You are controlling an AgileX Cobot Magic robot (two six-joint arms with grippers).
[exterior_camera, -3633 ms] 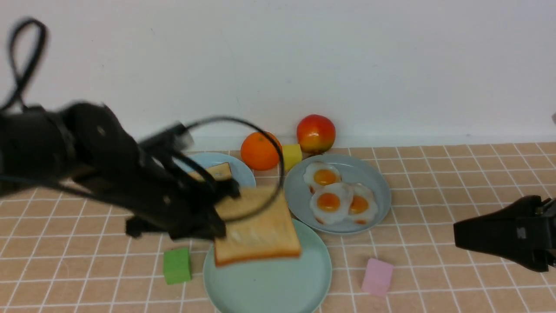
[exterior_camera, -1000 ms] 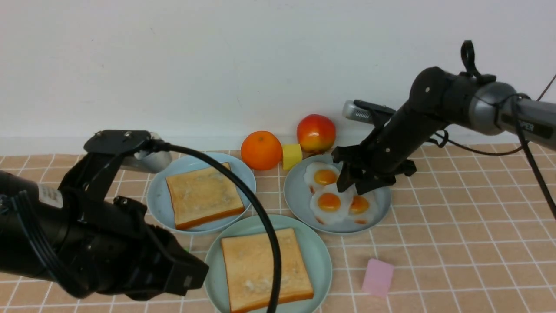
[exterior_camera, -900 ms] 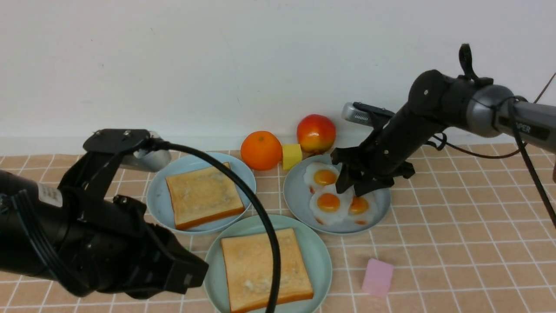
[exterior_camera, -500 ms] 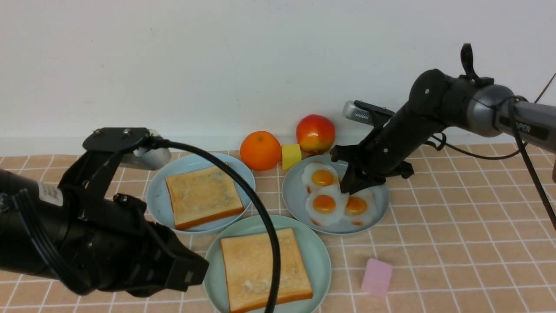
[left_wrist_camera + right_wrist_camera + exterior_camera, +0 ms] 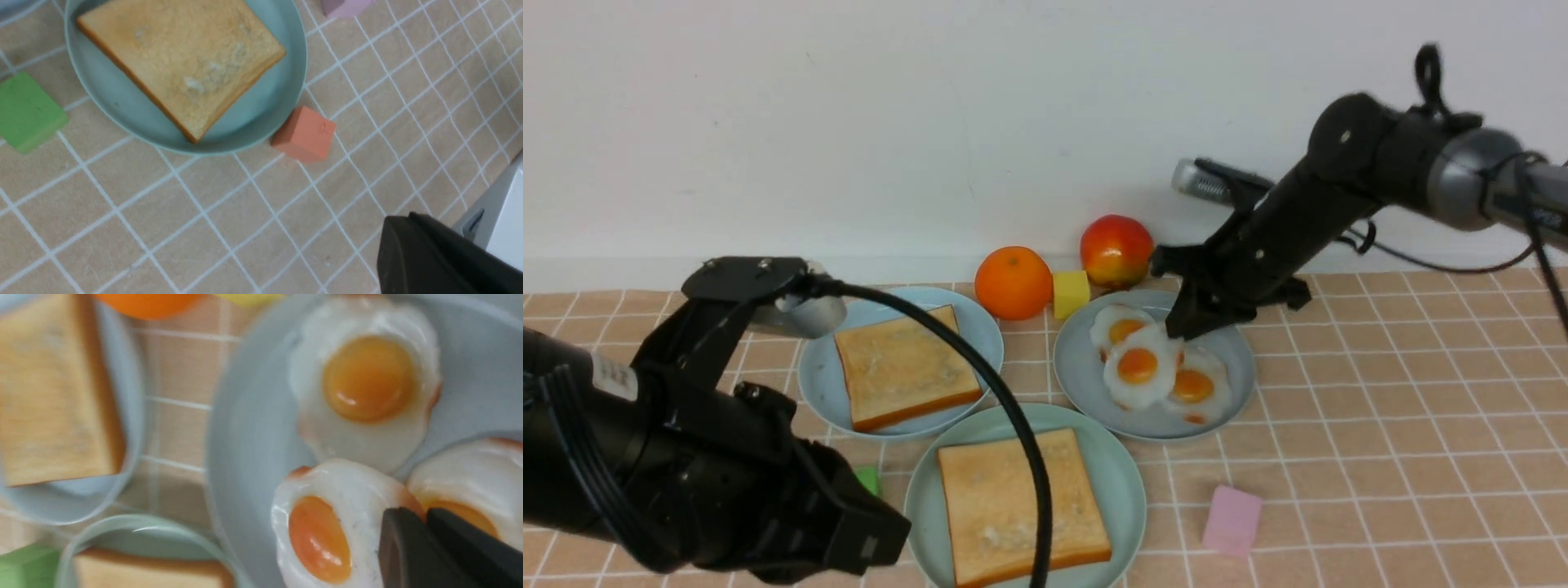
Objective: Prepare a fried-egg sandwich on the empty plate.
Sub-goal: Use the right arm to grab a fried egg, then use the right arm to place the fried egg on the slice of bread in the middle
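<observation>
One toast slice [image 5: 1021, 506] lies flat on the mint-green plate [image 5: 1125, 478] at the front, and also shows in the left wrist view [image 5: 184, 61]. The second toast slice [image 5: 903, 367] rests on the sky-blue plate [image 5: 815, 384]. My right gripper [image 5: 1178, 329] is shut on the rim of the middle fried egg [image 5: 1137, 369], whose pinched edge is tilted up off the grey-blue plate [image 5: 1078, 371]. In the right wrist view the jaws [image 5: 425, 516] pinch that egg's [image 5: 327, 531] white edge. My left gripper [image 5: 886, 531] hovers shut and empty at the mint plate's left.
Two more eggs [image 5: 1123, 327] [image 5: 1194, 385] lie on the grey-blue plate. An orange [image 5: 1013, 282], a yellow cube [image 5: 1071, 292] and an apple [image 5: 1116, 249] stand by the wall. A pink cube [image 5: 1232, 518], a green cube [image 5: 24, 110] and a salmon cube [image 5: 304, 132] surround the mint plate.
My left gripper let go of the toast on the mint plate and drew back. My right gripper came down on the eggs, shut on the middle egg's rim and has risen, tilting it up.
</observation>
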